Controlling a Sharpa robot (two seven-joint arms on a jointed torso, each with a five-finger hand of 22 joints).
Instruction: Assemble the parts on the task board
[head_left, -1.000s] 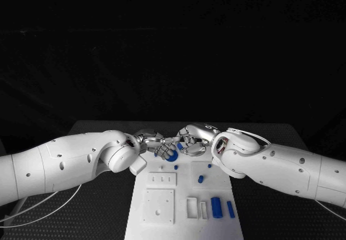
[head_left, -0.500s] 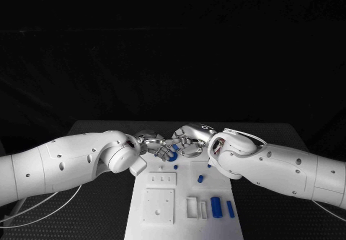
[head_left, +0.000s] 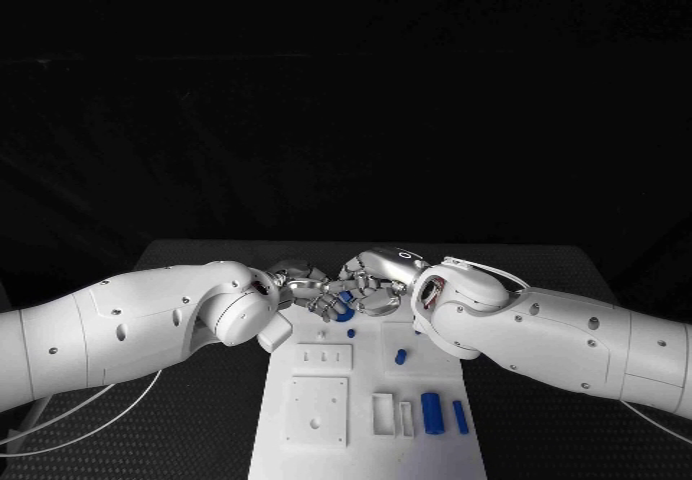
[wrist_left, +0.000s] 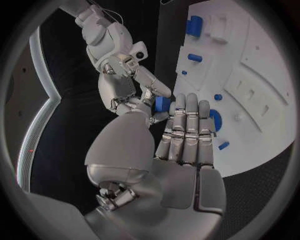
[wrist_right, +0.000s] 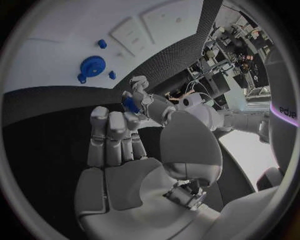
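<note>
With the small blue part (wrist_left: 162, 104) pinched in our left hand (head_left: 306, 285), we should keep our right hand (head_left: 372, 283) closed firmly on it as the left lets go above the task board (head_left: 361, 400).

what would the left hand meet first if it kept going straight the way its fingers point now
Most likely the right hand, which faces the left hand fingertip to fingertip above the far end of the task board. A small blue part sits between them; the right hand is closed on it.

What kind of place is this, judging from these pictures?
Probably a robotics lab or test bench: a black table bears a white task board with small blue parts, under dark surroundings.
</note>
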